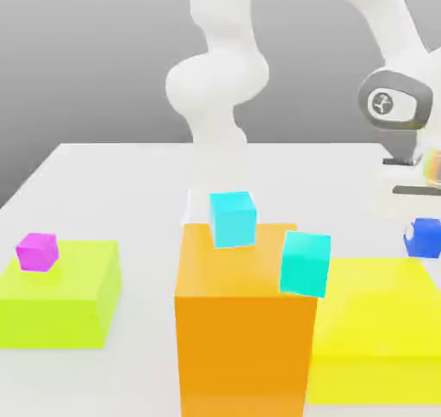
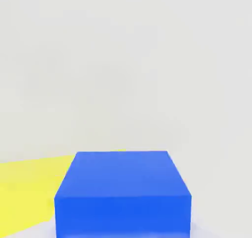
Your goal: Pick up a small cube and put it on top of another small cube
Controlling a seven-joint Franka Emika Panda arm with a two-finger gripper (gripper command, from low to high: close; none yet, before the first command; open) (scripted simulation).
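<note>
Exterior view as clock face, noon at top, readings from its centre, working left to right.

Room: plain grey backdrop (image 1: pixel 103 53), paler high up, darkening towards the surface. Pale, smooth tabletop (image 1: pixel 155 208); straight far edge crossing above centre, left side slanting down towards 9 o'clock. Lime block (image 1: pixel 60 299) at 8, low and broad, with the magenta cube (image 1: pixel 37 252) on it, turned slightly.

White arm (image 1: pixel 220 79) drops from 12 in rounded segments. Tall orange block (image 1: pixel 245 346) at 6. Light cyan cube (image 1: pixel 232 220) near the dial's centre, overlapping the orange block's far edge; its support uncertain. Teal-cyan cube (image 1: pixel 305 264) between 4 and 5, tilted, across the orange block's right edge; cannot tell what it rests on.

Yellow block (image 1: pixel 379 320) between 4 and 5, low and wide, flat top. More of the arm comes down at 2, ending in the hand.

Small blue cube (image 1: pixel 423 238) just past 3, beyond the yellow block. Gripper (image 1: pixel 422 231) there too, closed on the small blue cube. Hand view: same cube close up, top and one side showing, pale surface behind, a wedge of the yellow block near.
</note>
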